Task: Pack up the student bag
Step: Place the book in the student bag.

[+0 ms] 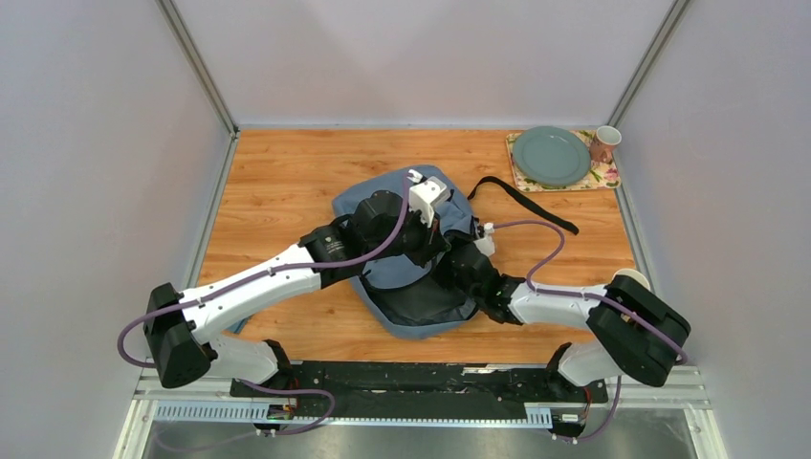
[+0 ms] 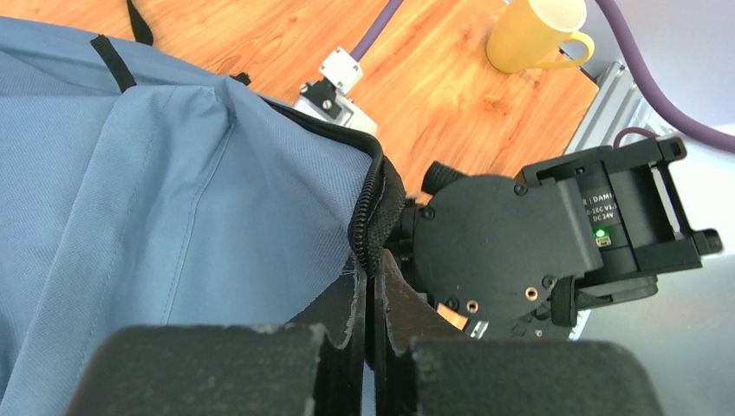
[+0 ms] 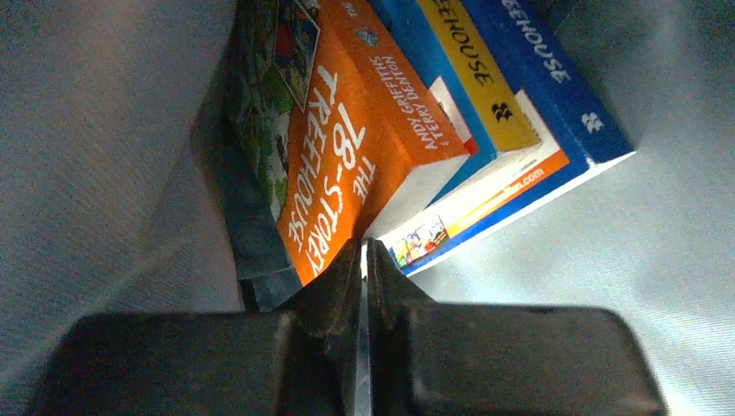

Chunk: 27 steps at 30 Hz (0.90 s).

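Zip edge of soft grey-blue student bag pinched in left gripper, likely to hold it open; right gripper inside, closed empty, near orange paperback.

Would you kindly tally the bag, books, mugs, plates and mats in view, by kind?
1 bag
3 books
2 mugs
1 plate
1 mat
Total: 8
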Motion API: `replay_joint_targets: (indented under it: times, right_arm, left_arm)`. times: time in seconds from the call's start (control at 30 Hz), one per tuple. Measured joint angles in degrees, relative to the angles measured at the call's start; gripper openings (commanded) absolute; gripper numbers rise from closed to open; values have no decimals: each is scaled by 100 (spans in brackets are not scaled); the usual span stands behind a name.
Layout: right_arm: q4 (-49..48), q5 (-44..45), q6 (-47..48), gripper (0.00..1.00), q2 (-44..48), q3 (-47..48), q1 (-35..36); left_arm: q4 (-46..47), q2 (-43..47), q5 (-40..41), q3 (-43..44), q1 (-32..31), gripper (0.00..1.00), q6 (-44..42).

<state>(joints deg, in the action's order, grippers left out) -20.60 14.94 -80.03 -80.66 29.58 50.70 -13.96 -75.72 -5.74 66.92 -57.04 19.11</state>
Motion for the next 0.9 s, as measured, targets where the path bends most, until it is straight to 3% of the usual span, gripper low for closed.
replay_joint_targets:
  times: [0.07,0.1,0.13,0.2,0.33,0.47,0.57,0.7,0.77,0.9]
  right_arm:
    - [-22,31,35,17,55,-61,-31]
    - [-22,44,52,28,142,-136,-35]
    - [0,46,87,33,275,-238,-39]
    - [280,37,175,44,866,-535,-39]
    - [1738,175,291,55,2741,-855,-13]
    - [4205,726,264,63,4852,-726,2]
    - [5814,1130,190,71,6133,-658,0]
    - [7239,1574,138,77,7263,-584,0]
    - [7663,1711,138,78,7379,-520,0]
    - [7901,1716,223,82,7123,-452,0]
  left_arm:
    - [-13,68,13,-57,0,0,-2]
    - [-28,111,26,-90,0,0,-7]
    - [-46,142,28,-109,0,0,-9]
    - [-35,186,24,-164,0,0,-13]
    - [37,247,-118,-435,2,0,-22]
    - [109,221,-654,-743,-24,57,-39]
    - [155,173,-1043,-890,-166,77,-44]
    - [120,195,-1329,-1036,-415,77,-76]
    - [68,380,-1290,-1176,-490,77,-101]
    - [-304,1340,-247,-1528,-470,78,-162]
